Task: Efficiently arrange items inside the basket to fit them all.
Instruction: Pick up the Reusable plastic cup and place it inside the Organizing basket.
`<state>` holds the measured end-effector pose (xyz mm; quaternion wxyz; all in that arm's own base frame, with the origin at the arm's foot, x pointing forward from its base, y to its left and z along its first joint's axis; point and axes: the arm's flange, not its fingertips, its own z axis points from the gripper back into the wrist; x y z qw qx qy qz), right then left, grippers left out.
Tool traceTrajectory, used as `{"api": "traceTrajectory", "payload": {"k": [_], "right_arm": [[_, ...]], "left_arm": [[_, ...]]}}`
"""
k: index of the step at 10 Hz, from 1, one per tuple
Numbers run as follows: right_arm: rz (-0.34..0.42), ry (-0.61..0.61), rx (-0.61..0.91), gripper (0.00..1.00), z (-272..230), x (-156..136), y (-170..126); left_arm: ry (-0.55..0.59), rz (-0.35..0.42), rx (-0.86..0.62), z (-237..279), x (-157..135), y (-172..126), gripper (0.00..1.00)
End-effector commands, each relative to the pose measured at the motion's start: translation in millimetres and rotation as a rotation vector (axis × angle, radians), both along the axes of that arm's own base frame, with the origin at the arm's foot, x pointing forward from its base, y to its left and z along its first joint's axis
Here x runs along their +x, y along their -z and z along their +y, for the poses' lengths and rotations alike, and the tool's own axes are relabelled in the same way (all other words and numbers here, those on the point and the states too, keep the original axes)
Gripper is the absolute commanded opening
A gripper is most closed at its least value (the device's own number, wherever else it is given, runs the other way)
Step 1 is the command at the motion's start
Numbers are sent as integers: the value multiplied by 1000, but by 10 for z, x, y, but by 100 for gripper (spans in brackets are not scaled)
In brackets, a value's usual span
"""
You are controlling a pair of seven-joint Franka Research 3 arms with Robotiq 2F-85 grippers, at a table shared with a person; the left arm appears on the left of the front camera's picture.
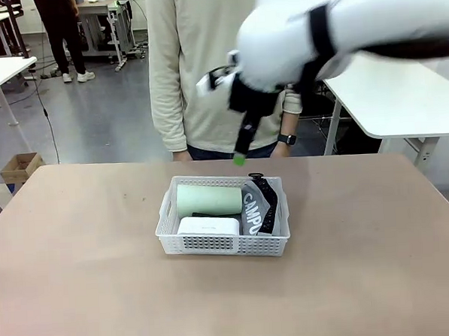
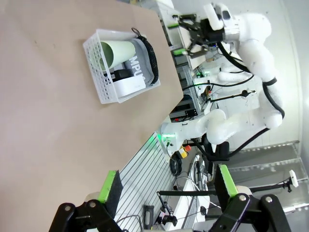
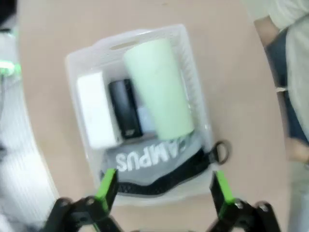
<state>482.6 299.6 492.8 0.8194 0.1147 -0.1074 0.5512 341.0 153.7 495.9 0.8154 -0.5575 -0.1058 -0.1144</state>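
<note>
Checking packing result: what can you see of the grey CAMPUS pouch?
The grey zip pouch looks like soft fabric, with a black edge, white "CAMPUS" lettering and a black loop at one corner. It stands on edge, bowed, along one short end of the white basket, pressed against that wall. The pale green cup lying on its side appears to butt against it.

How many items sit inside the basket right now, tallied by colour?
White: 1, the white device
Black: 1, the black stapler-like tool
Pale green: 1, the cup, lying on its side
Grey: 1, the CAMPUS pouch
Total: 4, all inside the white basket
</note>
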Motion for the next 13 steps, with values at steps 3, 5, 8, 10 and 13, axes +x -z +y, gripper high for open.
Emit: {"api": "traceTrajectory", "payload": {"k": [3,5,8,10,13], "right_arm": [[277,175,583,100,-2135,-877,-58],[250,457,803,100,-3149,-1453,16],[319,820,919,100,-3941,-2109,390],[298,686,931,100,-4042,-2018,331],[298,686,931,100,-4042,-2018,331]], "left_arm": [[9,0,-4,10,-22,-2,100],[9,0,-4,10,-22,-2,100],[9,0,-4,10,-22,-2,100],[9,0,-4,10,-22,-2,100],[9,0,-4,10,-22,-2,100]]}}
